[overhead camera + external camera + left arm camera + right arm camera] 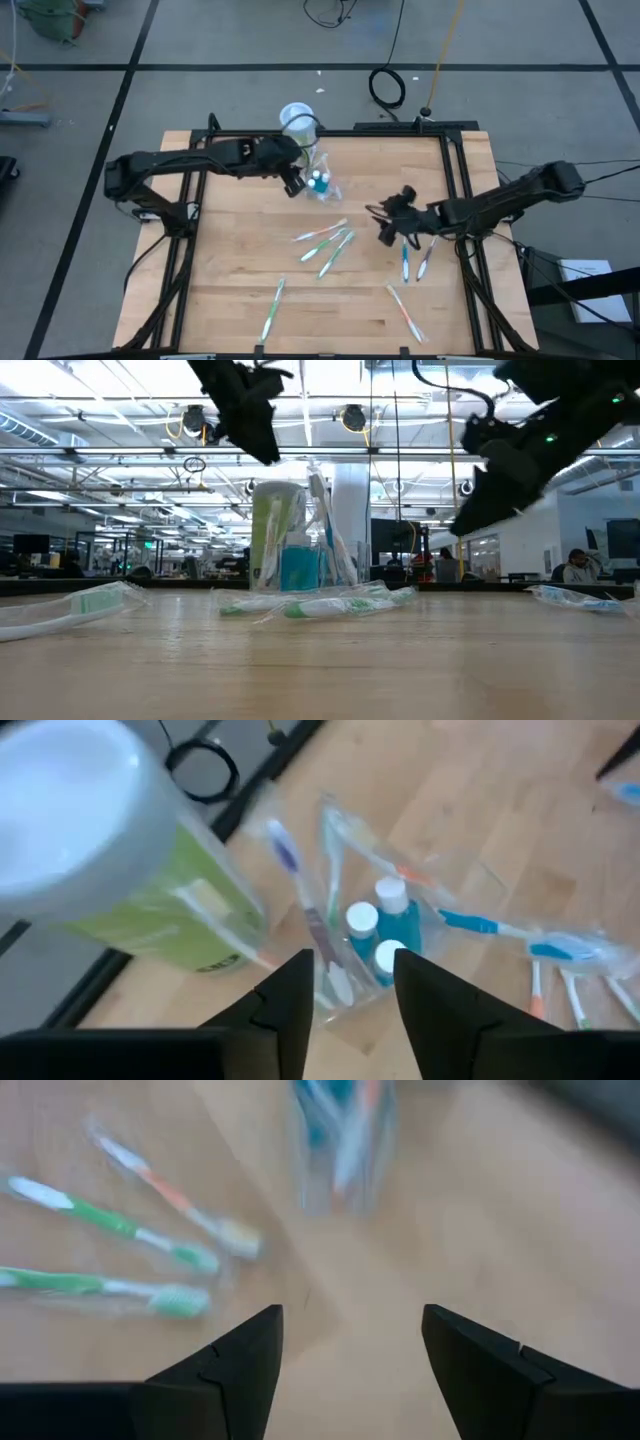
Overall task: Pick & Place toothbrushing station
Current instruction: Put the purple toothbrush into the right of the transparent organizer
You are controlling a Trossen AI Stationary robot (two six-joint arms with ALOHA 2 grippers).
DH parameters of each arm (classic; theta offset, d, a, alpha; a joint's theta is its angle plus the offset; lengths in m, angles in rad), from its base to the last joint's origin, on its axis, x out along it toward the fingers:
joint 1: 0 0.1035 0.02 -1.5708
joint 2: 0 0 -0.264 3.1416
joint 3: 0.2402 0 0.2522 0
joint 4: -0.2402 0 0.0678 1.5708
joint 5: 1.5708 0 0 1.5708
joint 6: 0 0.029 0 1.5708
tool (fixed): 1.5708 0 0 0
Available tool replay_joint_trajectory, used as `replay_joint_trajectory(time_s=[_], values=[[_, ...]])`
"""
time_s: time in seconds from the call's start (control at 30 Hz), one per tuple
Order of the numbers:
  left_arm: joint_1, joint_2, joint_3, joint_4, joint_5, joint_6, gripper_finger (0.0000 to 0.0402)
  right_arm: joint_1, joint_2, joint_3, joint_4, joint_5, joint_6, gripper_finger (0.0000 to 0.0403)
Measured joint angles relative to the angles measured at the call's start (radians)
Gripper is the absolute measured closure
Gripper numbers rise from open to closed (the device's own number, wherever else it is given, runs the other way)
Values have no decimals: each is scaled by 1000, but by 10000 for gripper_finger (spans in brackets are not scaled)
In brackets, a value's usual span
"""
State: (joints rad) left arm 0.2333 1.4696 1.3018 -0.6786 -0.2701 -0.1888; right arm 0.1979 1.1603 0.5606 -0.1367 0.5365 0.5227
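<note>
Spanning frame: wooden table (240, 290) | beyond: grey floor (200, 90), ceiling lights (120, 405)

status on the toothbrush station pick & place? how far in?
Done: the clear holder stands upright beside the green canister and already has several toothbrushes and small blue bottles in it.

In hand: nothing is held. The left gripper hangs just above the holder, fingers apart. The right gripper is open over bare table.

Left: wrapped toothbrushes lie loose across the table, some near the front edge.
</note>
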Motion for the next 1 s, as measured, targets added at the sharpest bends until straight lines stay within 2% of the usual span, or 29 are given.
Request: replay_joint_trajectory(time_s=[0.1,0.2,0.33,0.57,0.87,1.0], values=[[0,-45,0,-4,-6,0,271,16,-64,0,-222,-128,280,172],[-1,-62,0,-6,-20,7,275,51,-88,0,-370,-258,441,172],[0,-54,0,-6,-46,30,273,101,-84,-2,-446,-278,597,172],[0,-29,0,1,-46,65,273,157,-73,-32,-476,-292,718,172],[0,-30,0,1,-46,78,273,171,-74,-32,-696,-528,918,172],[0,-30,0,2,-46,78,273,171,-74,-32,-757,-555,944,172]])
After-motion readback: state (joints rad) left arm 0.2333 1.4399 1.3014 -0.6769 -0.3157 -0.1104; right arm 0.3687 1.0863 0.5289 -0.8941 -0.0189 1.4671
